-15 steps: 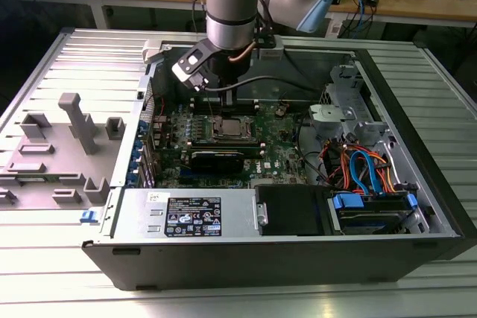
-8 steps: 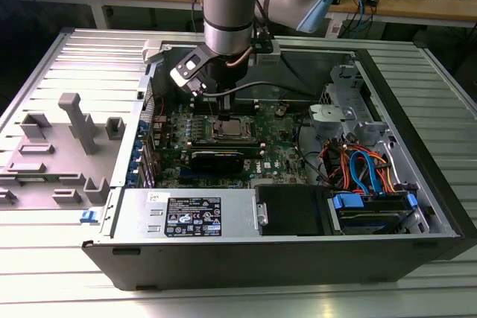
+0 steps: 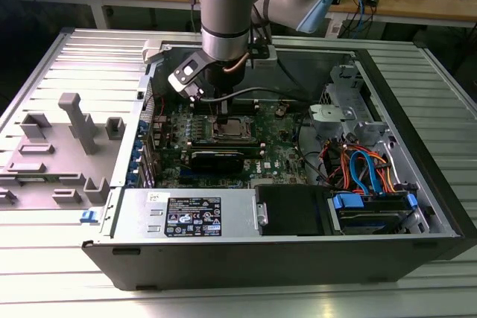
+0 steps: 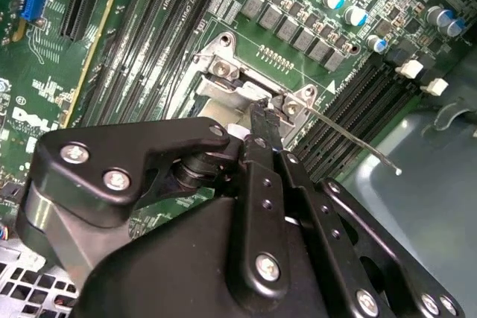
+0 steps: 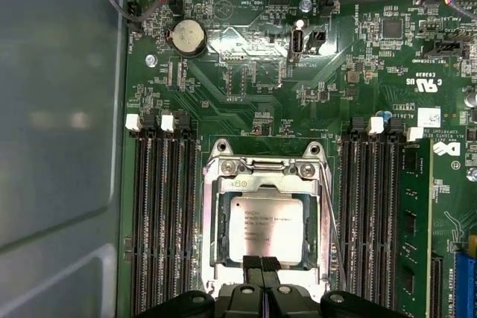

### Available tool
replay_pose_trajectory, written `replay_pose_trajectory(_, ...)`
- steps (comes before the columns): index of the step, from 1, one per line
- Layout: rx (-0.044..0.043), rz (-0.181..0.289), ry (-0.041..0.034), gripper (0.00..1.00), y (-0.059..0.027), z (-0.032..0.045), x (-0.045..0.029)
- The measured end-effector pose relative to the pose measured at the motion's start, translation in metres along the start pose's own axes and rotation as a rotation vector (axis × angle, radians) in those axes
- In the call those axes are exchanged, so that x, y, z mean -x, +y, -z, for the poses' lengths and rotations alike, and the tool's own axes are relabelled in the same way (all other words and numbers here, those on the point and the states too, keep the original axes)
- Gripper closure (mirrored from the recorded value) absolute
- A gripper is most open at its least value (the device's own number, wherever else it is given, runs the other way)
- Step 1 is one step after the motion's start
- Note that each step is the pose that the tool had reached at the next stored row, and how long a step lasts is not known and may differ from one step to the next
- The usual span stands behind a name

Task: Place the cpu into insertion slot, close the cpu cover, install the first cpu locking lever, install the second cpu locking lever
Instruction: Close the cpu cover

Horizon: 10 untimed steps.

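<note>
The cpu (image 5: 266,230), a silvery-grey square chip, lies flat in the insertion slot (image 3: 232,129) on the green motherboard. The cpu cover (image 5: 216,217), a silvery frame, lies down around it. My gripper (image 5: 261,261) is shut, with its black fingertips together over the socket's edge, just past the chip. In the second wrist view the gripper (image 4: 267,109) touches the socket corner where a thin wire locking lever (image 4: 350,138) sticks out free over the memory slots. Another lever (image 5: 329,214) runs along one side of the socket. In the exterior view the gripper (image 3: 222,118) hangs straight above the socket.
Black memory slots (image 5: 160,221) flank the socket on both sides. The open computer case (image 3: 417,109) walls in the board, with drive cables (image 3: 365,165) and a power supply (image 3: 190,214) close by. A grey plastic fixture (image 3: 74,132) stands on the table at the exterior view's left.
</note>
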<state>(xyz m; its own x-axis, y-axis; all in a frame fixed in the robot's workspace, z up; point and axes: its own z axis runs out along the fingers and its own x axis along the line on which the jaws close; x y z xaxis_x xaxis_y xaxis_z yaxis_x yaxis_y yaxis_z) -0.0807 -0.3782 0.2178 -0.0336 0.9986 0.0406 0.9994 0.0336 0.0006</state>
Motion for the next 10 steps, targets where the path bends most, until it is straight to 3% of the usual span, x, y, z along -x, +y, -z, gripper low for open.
replay_pose_trajectory(5, 0.0, 0.0, -0.0001, 0.89, -0.0008, -0.0079, 0.0003)
replay_pose_trajectory(10, -0.0001, 0.001, -0.0008, 0.89, -0.0011, -0.01, 0.0007)
